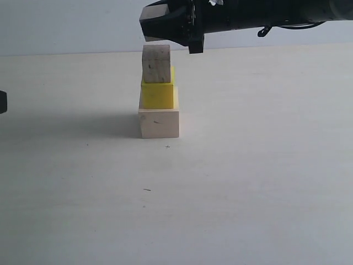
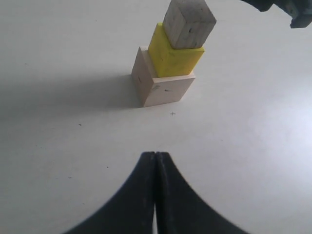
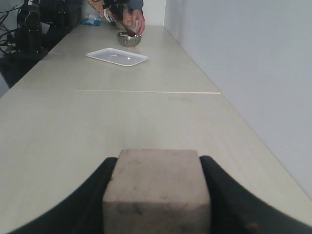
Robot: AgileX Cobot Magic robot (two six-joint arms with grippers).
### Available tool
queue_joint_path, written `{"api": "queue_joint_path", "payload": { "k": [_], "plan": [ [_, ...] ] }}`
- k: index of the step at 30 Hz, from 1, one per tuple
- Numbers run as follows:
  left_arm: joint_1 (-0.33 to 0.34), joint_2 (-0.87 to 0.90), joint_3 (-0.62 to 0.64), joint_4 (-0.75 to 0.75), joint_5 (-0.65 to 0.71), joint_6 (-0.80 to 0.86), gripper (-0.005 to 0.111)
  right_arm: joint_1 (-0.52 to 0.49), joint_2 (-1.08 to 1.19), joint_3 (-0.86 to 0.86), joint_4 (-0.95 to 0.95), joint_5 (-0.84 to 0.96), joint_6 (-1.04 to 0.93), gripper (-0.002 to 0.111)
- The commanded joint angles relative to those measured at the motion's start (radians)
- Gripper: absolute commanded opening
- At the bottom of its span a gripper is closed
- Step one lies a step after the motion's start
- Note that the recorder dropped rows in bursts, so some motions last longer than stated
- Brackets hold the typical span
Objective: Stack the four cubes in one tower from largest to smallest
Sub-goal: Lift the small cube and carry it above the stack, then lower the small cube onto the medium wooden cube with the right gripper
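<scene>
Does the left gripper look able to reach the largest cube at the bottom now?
Probably yes: only bare table lies between the shut left gripper and the largest cube, though the yellow cube sits on it.

No word, label, brand or number can be read in any view; the only sign-like mark is a tiny dark cross (image 1: 167, 146) on the table (image 1: 259, 187), just below the middle of the exterior view, close in front of the pale bottom cube (image 1: 159, 122).
</scene>
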Motion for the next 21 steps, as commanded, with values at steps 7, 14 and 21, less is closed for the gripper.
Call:
{"api": "queue_joint_path", "payload": {
  "k": [7,14,21],
  "plan": [
    [0.003,0.006,0.005,-0.004,-0.042,0.008,0.0,0.001,0.017,-0.025,0.045,0.009,-0.015,0.0],
    [0.003,0.038,0.005,-0.004,-0.043,0.012,0.0,0.001,0.043,-0.067,0.017,0.009,-0.015,0.0],
    [0.003,0.04,0.005,-0.004,-0.043,0.021,0.0,0.001,0.044,-0.067,-0.034,0.009,0.023,0.0]
  ]
}}
